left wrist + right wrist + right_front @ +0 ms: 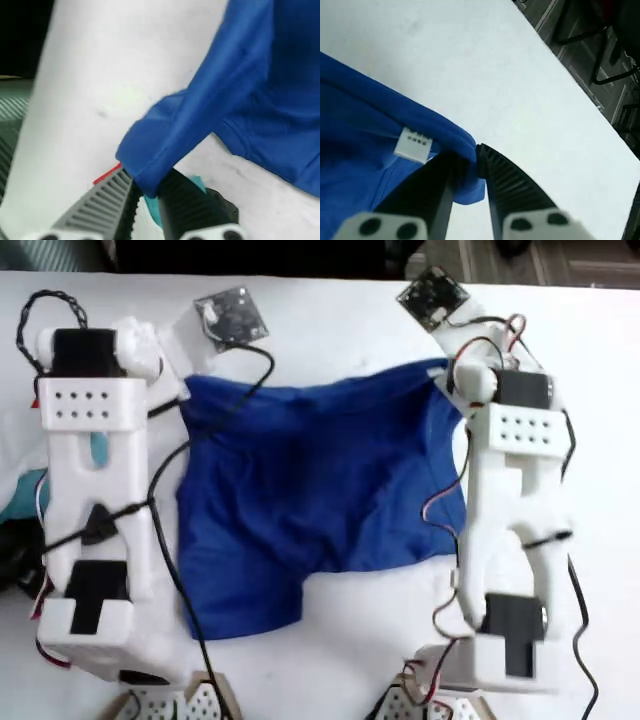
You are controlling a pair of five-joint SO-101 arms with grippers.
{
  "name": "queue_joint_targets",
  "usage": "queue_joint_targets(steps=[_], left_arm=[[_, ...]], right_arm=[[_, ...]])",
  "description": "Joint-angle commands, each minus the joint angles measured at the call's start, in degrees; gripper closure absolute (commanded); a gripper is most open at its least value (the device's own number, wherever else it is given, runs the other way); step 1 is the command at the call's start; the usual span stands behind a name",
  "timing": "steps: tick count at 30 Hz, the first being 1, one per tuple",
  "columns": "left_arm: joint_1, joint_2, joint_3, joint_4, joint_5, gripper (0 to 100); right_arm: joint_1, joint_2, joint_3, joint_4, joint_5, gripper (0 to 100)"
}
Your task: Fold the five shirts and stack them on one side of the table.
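Shirt [320, 490]: blue, spread over the middle of the high view between the two arms; one sleeve reaches toward the lower centre.
Table [340, 335]: white, under the shirt and both arms.
Left arm [95, 500]: white, runs down the left side of the high view, its tip at the shirt's upper left corner.
Left gripper [145, 192]: clenched on a folded blue edge of the shirt, the cloth pinched between its ribbed fingers [107, 197].
Right arm [515, 520]: white, runs down the right side of the high view, its tip at the shirt's upper right corner.
Right gripper [470, 167]: clamped on the shirt's edge, just beside a white tag [412, 145].
Teal cloth [28, 495]: at the left edge of the high view, beyond the left arm and partly hidden by it.
Boards: two small dark ones at the top of the high view, one [230, 318] just above the shirt's upper edge, the other [433, 295] near the right arm's tip.
Cable [175, 465]: black, crosses the shirt's left part.
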Motion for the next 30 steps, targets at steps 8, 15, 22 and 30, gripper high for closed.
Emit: queue_joint_targets(steps=[8,15,22,30], left_arm=[[-0.22,-1.19,0.88,-10.2,10.46,98],[-2.68,3.82,-1.05,-20.13,19.08,86],[-3.3,3.56,-9.58,-13.98,20.04,86],[-3.3,3.3,-19.25,3.78,16.97,86]], right_arm=[[-0.66,1.71,-3.08,-4.88,0.18,97.9],[-3.12,11.74,-5.54,-15.16,0.0,92.1],[-3.47,12.62,-15.21,-1.71,-11.52,73.7],[-4.62,12.53,-23.12,25.63,-9.49,73.7]])
